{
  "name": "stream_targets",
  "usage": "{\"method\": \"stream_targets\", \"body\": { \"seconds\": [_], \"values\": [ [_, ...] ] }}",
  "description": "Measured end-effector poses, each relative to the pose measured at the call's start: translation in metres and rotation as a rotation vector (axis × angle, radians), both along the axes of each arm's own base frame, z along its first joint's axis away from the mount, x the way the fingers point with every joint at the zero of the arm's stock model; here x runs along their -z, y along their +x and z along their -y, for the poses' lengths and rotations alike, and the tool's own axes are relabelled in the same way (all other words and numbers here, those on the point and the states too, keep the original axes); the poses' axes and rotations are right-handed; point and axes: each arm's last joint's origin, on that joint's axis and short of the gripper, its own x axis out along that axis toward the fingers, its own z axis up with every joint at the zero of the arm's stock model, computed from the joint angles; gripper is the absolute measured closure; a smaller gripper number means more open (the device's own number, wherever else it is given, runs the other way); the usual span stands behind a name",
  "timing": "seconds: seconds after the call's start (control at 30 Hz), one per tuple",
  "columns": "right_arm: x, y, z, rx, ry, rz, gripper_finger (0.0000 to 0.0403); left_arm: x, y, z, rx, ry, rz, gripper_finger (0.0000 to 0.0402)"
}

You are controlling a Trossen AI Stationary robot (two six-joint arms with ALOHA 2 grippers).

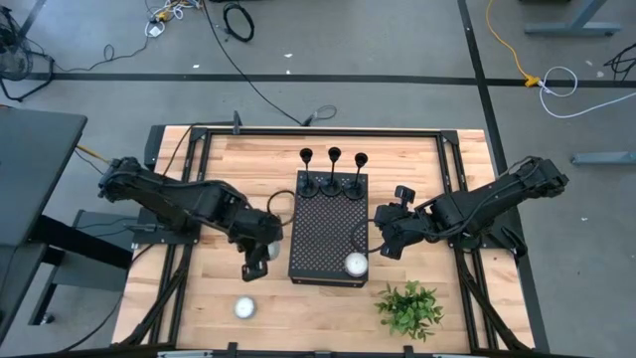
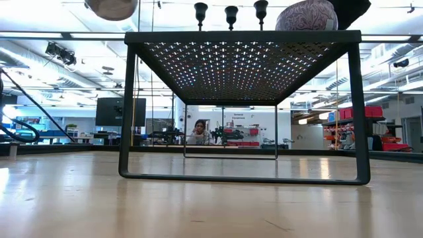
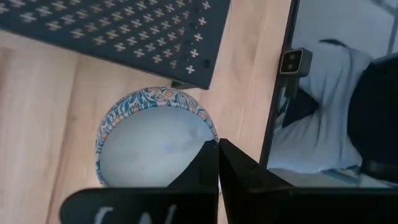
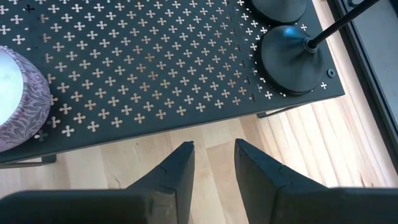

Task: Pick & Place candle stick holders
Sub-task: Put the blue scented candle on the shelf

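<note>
Three slim black candle stick holders (image 1: pixel 334 169) stand on their round bases at the far end of the black perforated box's top (image 1: pixel 326 234); their cups show in the low view (image 2: pixel 230 14), and two bases show in the right wrist view (image 4: pixel 292 56). My left gripper (image 1: pixel 258 257) is at the box's left near corner, shut on a blue-patterned candle tin (image 3: pixel 155 146). My right gripper (image 1: pixel 384 242) is open and empty just right of the box, its fingers (image 4: pixel 214 158) over bare wood and pointing at the box's edge. My left gripper pinches the candle tin's rim (image 3: pixel 210 138) between its two fingers, which stand almost together across the wall. Which finger is inside cannot be told. The tin is lifted clear of the table, and its underside shows high in the low view (image 2: pixel 112 8).
A purple-patterned candle (image 1: pixel 356 264) sits on the box's near right corner (image 2: pixel 307 16). A white candle (image 1: pixel 245 307) lies on the table near the front left, and a small green plant (image 1: pixel 409 308) at the front right. A person (image 2: pixel 197 132) sits far behind the table.
</note>
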Motion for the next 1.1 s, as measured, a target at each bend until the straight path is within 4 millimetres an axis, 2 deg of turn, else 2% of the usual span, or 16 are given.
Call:
{"method": "stream_targets", "body": {
  "seconds": [0.23,0.4,0.67,0.83,1.1],
  "values": [
    [0.000,0.000,0.000,-0.006,-0.003,-0.003,0.0289,0.010,0.041,0.019,0.122,0.000,-0.090,0.0401],
    [0.000,0.000,-0.001,-0.031,0.018,-0.019,0.0289,0.006,0.069,0.029,0.239,0.034,-0.089,0.0401],
    [0.001,-0.001,-0.001,-0.058,0.030,-0.042,0.0289,0.000,0.101,0.034,0.306,0.060,-0.062,0.0401],
    [0.001,-0.002,-0.002,-0.066,0.040,-0.052,0.0289,0.008,0.114,0.029,0.328,0.061,-0.079,0.0401],
    [0.002,-0.002,-0.001,-0.069,0.036,-0.058,0.0289,0.018,0.130,0.007,0.273,0.047,-0.080,0.0401]
  ]
}}
